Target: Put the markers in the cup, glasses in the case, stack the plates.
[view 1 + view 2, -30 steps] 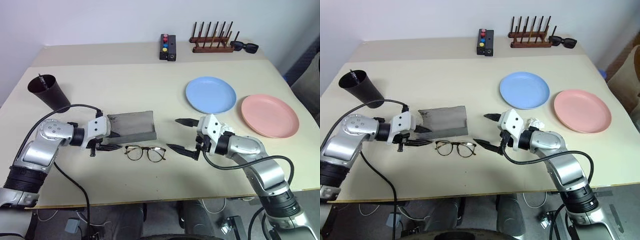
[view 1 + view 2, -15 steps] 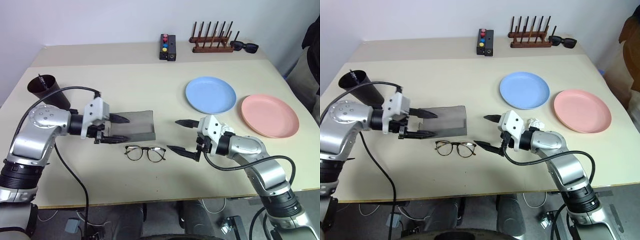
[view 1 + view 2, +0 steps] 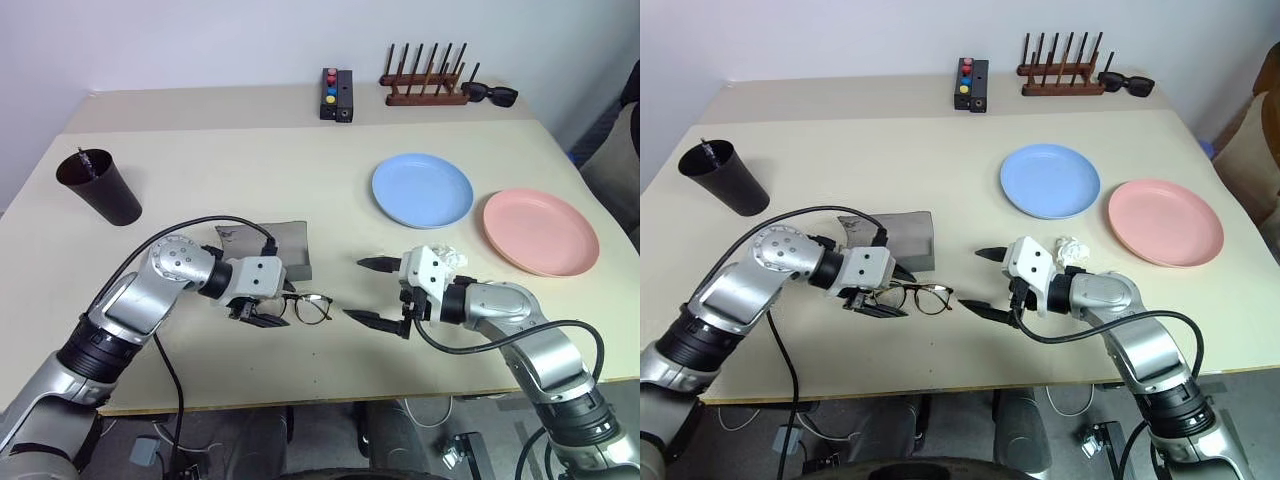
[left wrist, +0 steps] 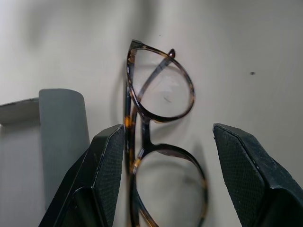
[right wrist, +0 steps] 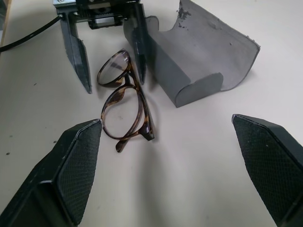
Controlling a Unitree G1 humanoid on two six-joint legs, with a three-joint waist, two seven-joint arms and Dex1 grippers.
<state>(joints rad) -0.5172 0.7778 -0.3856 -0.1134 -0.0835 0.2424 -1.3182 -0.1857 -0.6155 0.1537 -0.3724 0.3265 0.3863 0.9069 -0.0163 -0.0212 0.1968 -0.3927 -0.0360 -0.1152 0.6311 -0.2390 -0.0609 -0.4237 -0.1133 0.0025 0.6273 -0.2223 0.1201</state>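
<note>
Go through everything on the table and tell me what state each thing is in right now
glasses: folded, on the table, between the open left gripper's fingers
case: open, empty
cup: upright, marker inside
blue plate: unstacked
pink plate: unstacked
right gripper: open, empty

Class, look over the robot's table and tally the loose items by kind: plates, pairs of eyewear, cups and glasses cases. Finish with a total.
Plates: 2, blue and pink
Eyewear: 2, glasses and sunglasses
Cups: 1
Cases: 1
Total: 6
</note>
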